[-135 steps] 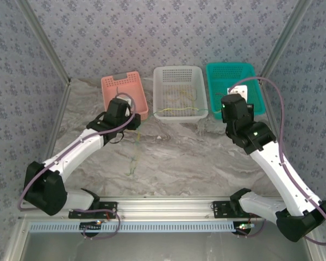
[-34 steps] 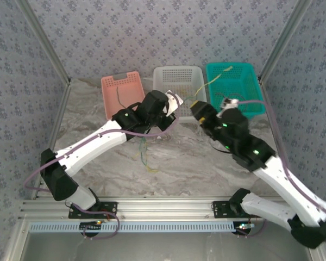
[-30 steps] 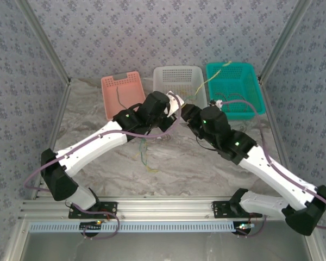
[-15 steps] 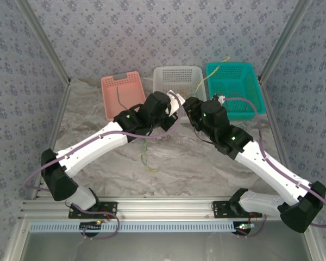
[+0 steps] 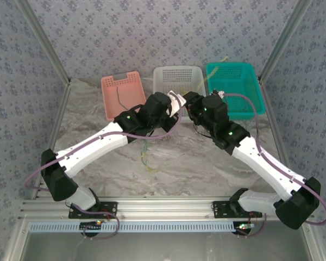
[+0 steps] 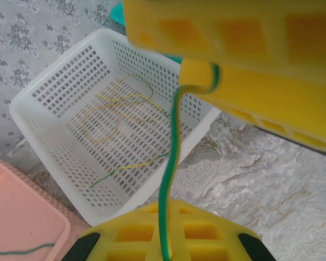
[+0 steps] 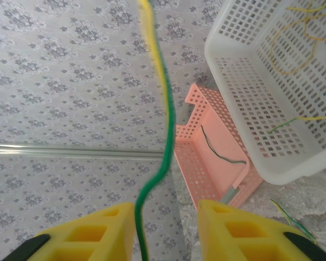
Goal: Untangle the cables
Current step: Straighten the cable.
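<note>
**Two grippers, one green cable (image 6: 171, 141) between them**

The left gripper (image 6: 164, 217) was pressed together on the green cable. In the left wrist view the cable rose from the closed tips toward 12 o'clock. At about 1 o'clock it hooked over the end of a yellow finger (image 6: 233, 95) belonging to the other arm.

The right gripper (image 7: 167, 212) had its fingers standing apart. The cable ran up through the gap unpinched, close to the finger at 7 o'clock. Its upper stretch turned yellow-green toward 12 o'clock.

In the overhead view the two grippers sat nose to nose, just at 6 o'clock of the white basket (image 6: 65, 81). That basket stood at 12 o'clock on the table (image 5: 206, 168). The pink basket (image 7: 204, 179) was at 11 o'clock and the teal basket (image 5: 236, 81) at 1 o'clock.

Several yellow strands (image 6: 106, 117) lay loose on the white basket's floor, one of them with a green end. A single dark strand (image 7: 217, 153) lay in the pink basket. A few loose strands (image 5: 145, 157) rested on the table at about 7 o'clock of the left gripper, apart from all three baskets.
</note>
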Tool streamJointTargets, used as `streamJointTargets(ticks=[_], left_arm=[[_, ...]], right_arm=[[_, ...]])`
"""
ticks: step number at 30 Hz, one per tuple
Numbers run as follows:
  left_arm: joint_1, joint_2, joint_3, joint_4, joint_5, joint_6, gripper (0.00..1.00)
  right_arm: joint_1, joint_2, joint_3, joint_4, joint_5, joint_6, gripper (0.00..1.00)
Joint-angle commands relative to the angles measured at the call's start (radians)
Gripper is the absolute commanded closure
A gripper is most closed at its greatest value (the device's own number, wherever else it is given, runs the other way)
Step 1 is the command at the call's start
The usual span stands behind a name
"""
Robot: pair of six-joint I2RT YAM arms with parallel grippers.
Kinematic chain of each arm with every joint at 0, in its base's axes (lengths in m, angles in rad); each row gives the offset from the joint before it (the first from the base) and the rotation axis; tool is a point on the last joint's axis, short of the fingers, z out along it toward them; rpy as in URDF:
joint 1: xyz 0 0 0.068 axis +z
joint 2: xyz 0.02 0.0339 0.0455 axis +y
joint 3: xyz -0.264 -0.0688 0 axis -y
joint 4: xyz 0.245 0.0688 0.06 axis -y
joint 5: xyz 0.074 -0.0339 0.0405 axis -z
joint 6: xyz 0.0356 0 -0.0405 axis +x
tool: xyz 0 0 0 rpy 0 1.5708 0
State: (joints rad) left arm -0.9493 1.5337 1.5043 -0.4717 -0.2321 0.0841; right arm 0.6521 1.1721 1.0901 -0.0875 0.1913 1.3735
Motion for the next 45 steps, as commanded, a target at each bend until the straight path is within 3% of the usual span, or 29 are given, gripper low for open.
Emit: streamJointTargets(ticks=[1, 5, 22, 30, 32, 35, 40, 45], left_arm=[[0.006, -0.020, 0.011, -0.039, 0.056, -0.032, 1.00], [0.017, -0.027, 0.024, -0.044, 0.100, -0.058, 1.00], [0.015, -0.001, 0.068, -0.066, 0.112, -0.061, 1.00], [0.016, 0.011, 0.085, -0.070, 0.116, -0.063, 1.00], [0.016, 0.011, 0.086, -0.074, 0.120, -0.064, 1.00], [0.023, 0.004, 0.097, -0.101, 0.131, -0.070, 1.00], [0.121, 0.002, 0.154, -0.200, 0.362, -0.127, 1.00], [0.203, 0.006, 0.171, -0.276, 0.627, -0.147, 1.00]], right_arm=[[-0.011, -0.059, -0.037, 0.077, -0.012, -0.003, 0.59], [-0.040, -0.085, -0.052, 0.069, -0.059, -0.002, 0.71], [-0.007, -0.033, -0.042, 0.033, -0.064, 0.018, 0.73], [-0.006, -0.026, -0.048, 0.013, -0.056, 0.029, 0.88], [-0.010, -0.034, -0.056, 0.007, -0.051, 0.028, 1.00], [-0.026, -0.072, -0.071, -0.003, -0.041, -0.011, 1.00], [-0.098, -0.178, -0.153, 0.135, -0.123, -0.166, 1.00], [-0.272, -0.222, -0.246, 0.410, -0.339, -0.186, 1.00]])
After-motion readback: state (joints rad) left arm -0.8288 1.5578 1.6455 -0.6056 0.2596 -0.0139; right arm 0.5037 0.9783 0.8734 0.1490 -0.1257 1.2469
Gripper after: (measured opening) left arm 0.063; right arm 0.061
